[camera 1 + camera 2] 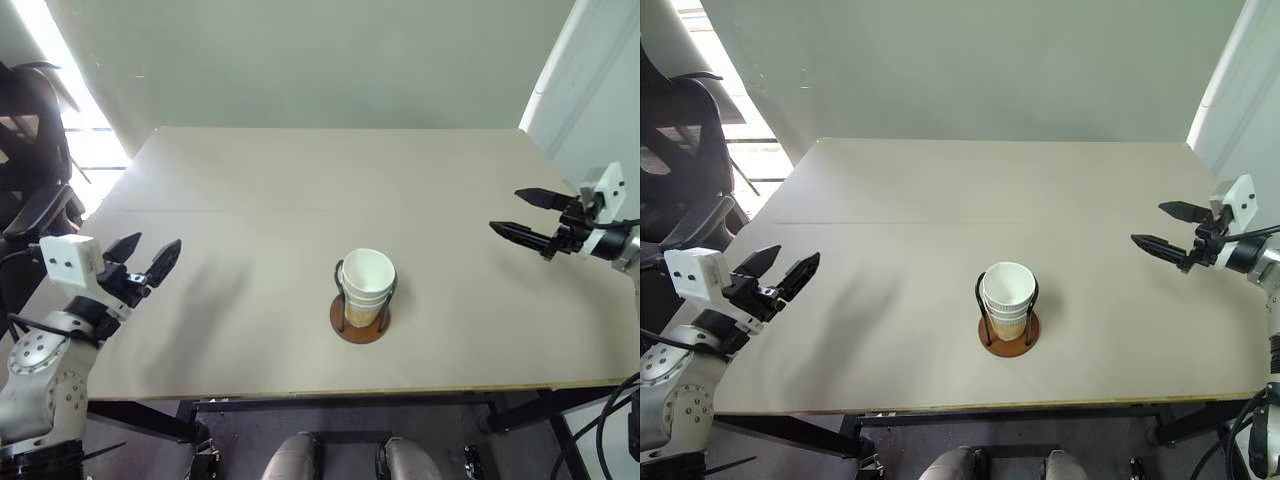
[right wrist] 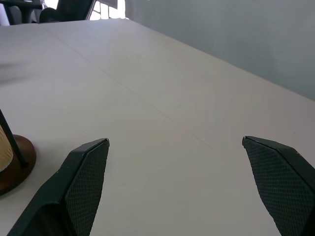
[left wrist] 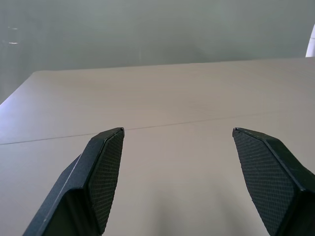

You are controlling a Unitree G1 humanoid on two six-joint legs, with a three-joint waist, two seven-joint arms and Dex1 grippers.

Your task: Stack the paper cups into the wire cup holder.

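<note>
The paper cups (image 1: 367,283) stand nested in one stack, white rims up and tan walls below, inside the wire cup holder (image 1: 359,322), whose reddish-brown disc base rests near the table's front middle with black wire loops rising on either side. My left gripper (image 1: 145,258) hovers open over the table's left side, well away from the holder, nothing between its fingers. Over the right edge my right gripper (image 1: 520,213) is open too, pointing left and empty. The holder's base (image 2: 14,164) shows at the edge of the right wrist view.
The beige table (image 1: 300,190) has a seam running across its middle. A black office chair (image 1: 680,150) stands off the far left corner. A pale wall runs behind the table.
</note>
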